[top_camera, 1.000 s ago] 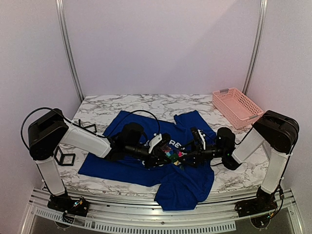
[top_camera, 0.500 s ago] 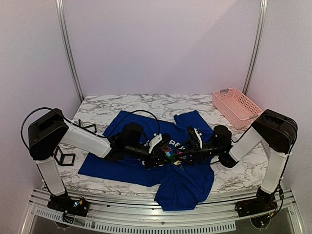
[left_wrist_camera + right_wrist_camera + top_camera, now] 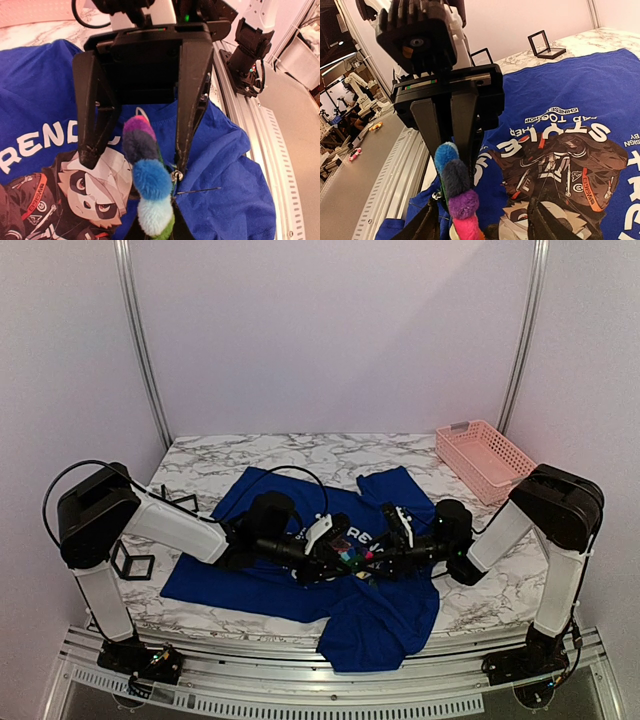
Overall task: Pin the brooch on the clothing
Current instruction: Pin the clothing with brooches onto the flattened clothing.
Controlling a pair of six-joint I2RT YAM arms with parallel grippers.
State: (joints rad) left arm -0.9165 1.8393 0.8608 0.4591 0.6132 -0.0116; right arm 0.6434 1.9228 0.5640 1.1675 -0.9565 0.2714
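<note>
Purple, navy, blue and white tufts make up the visible edge of the brooch [image 3: 149, 179], which is held over the shirt [image 3: 40, 95] just beside the cartoon print [image 3: 82, 192] on the chest. Contact between brooch and cloth cannot be confirmed from any view. A thin needle [image 3: 200, 189] sticks out sideways from the brooch, away from the print, so the pin is judged to be open.

The left gripper [image 3: 448, 140] has its two fingers drawn close together with the brooch at their tips, and is judged to be clamped on it. The right gripper [image 3: 487, 225] faces it from the far side of the print. Its jaws are spread wide to either side of the brooch and hold nothing, though one finger [image 3: 187, 120] is close against the small metal clasp.

The step in hand is judged to be working the needle into the cloth.

- The left arm should grip the brooch by its body and keep it from twisting.
- The right fingers should bunch a shallow fold of plain blue cloth next to the print and bring it to the needle tip.
- The needle should pass in and out through one layer only, then seat in the clasp.
- A slip could bend the needle or drag the shirt across the marble table [image 3: 300, 448].

A pink basket [image 3: 487, 460] stands well away from the print, at the table's far corner.
</note>
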